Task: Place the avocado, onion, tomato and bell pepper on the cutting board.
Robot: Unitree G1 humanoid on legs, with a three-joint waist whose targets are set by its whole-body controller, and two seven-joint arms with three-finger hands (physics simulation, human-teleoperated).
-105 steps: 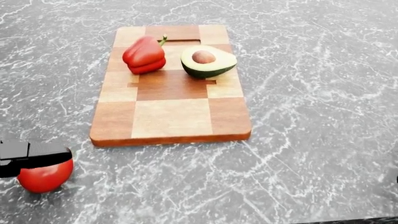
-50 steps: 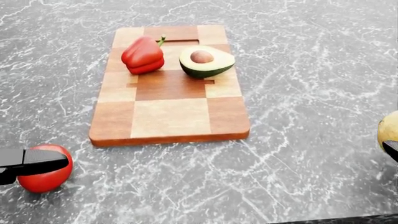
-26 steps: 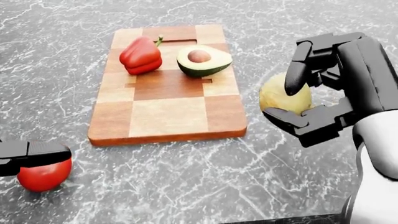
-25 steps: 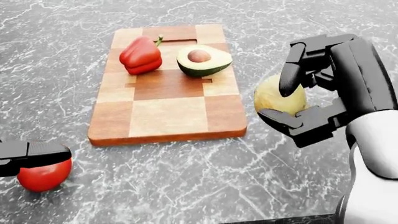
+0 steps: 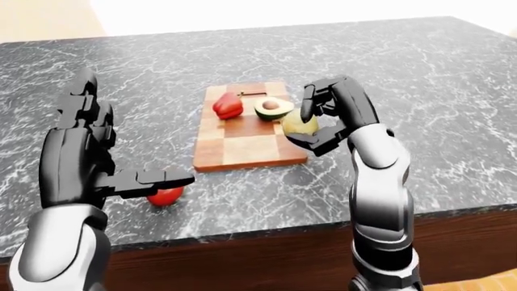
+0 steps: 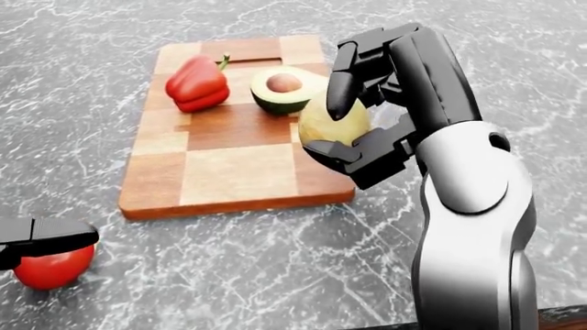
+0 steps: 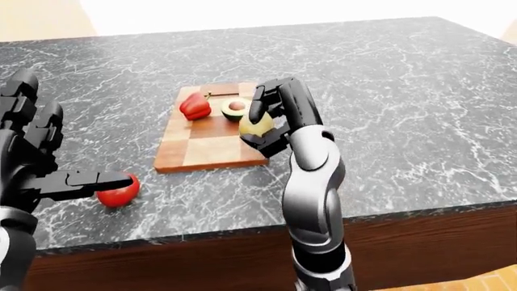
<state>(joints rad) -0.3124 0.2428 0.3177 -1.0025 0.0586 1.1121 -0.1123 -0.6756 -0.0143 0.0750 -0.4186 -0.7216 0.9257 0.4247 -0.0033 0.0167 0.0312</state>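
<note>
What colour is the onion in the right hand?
Pale yellow; the onion shows best in the head view.

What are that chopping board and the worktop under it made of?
The cutting board looks like wood: a checker of light and dark brown blocks, with a satin finish. The counter looks like polished dark grey marble or similar stone, white-veined. Both are simulator renders, so this goes by appearance only.

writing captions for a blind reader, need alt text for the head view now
The robot's right hand holds a yellowish onion over the right edge of a checkered cutting board, which already carries a red bell pepper and a halved avocado. A tomato sits on the marble counter at lower left.
</note>
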